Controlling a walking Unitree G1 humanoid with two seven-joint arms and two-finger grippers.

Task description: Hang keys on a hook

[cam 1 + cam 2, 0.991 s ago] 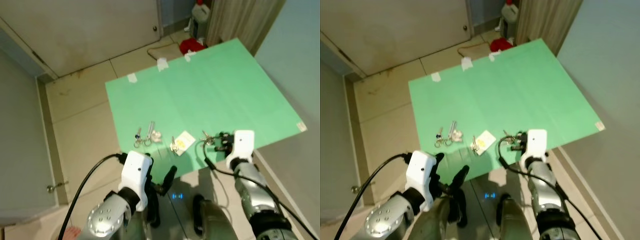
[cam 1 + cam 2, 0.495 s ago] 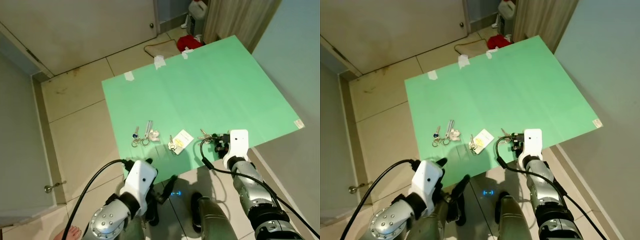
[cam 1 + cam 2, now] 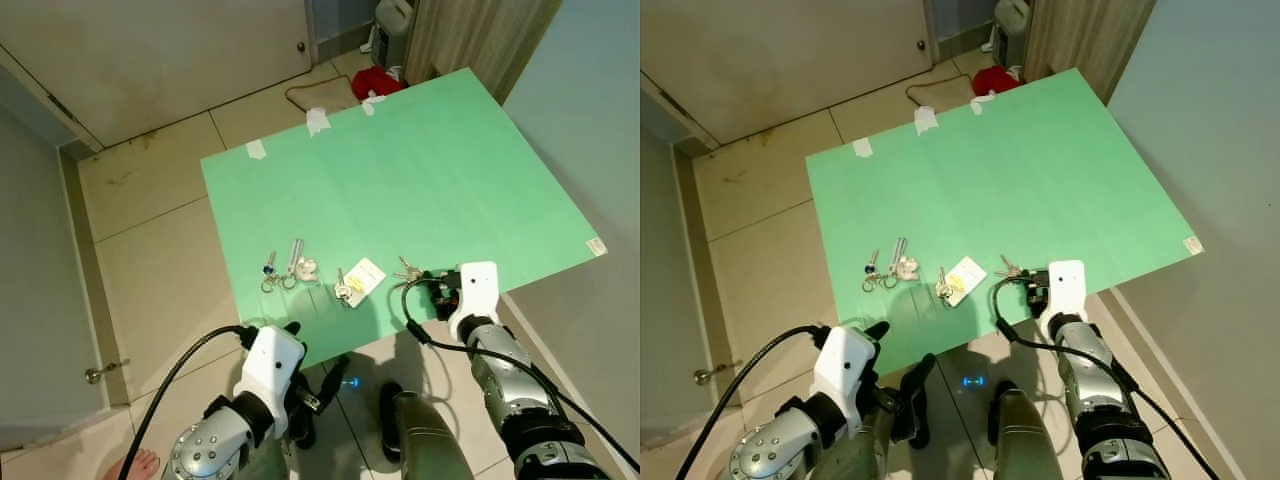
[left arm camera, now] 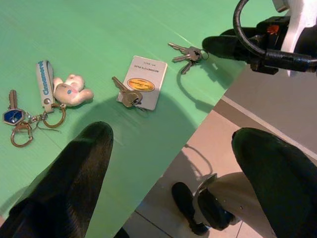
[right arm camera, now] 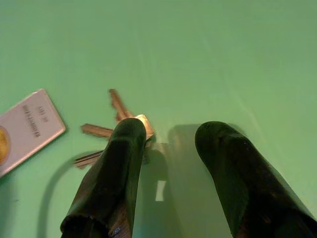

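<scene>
Right gripper has lowered — one finger over keys.

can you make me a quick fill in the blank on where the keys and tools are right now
1. All the key sets lie on a sheet whose colour is ____.
2. The right tool has its fingers open at the bare keys, and the finger nearer the white card partly ____ them.
3. The key set with the small plush toy also has a strap coloured ____.
4. One key rests partly on a white ____.

Missing words: green; covers; grey; card
</scene>
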